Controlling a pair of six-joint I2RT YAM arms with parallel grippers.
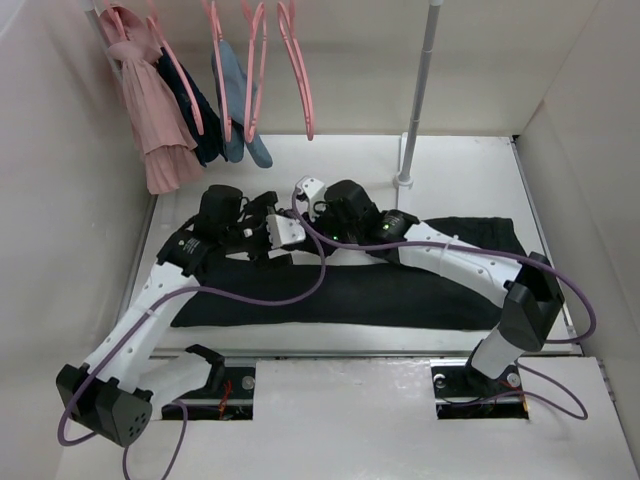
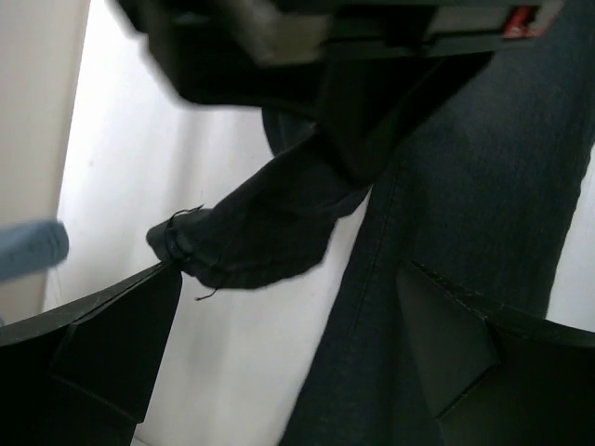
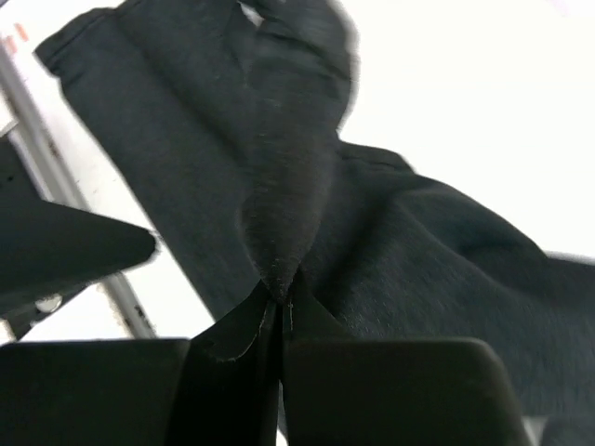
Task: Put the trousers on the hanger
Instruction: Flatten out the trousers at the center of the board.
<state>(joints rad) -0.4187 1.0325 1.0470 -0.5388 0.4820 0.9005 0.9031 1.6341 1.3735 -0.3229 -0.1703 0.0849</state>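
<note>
The white counter [image 1: 470, 170] is covered lengthwise by black trousers [image 1: 400, 295], laid flat. A fold is pinched in the closed right hand [image 3: 279, 302], likely for lifting. The left hand [image 2: 288, 274] is spread wide, empty. The pink hanger [image 1: 303, 95] is hung behind.

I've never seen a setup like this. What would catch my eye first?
Long black trousers lie across the white table. Above them the right gripper pinches up a fold of the fabric, and the left gripper stands wide open close by. At the back, pink hangers hang in a row, one carrying a pink garment.
</note>
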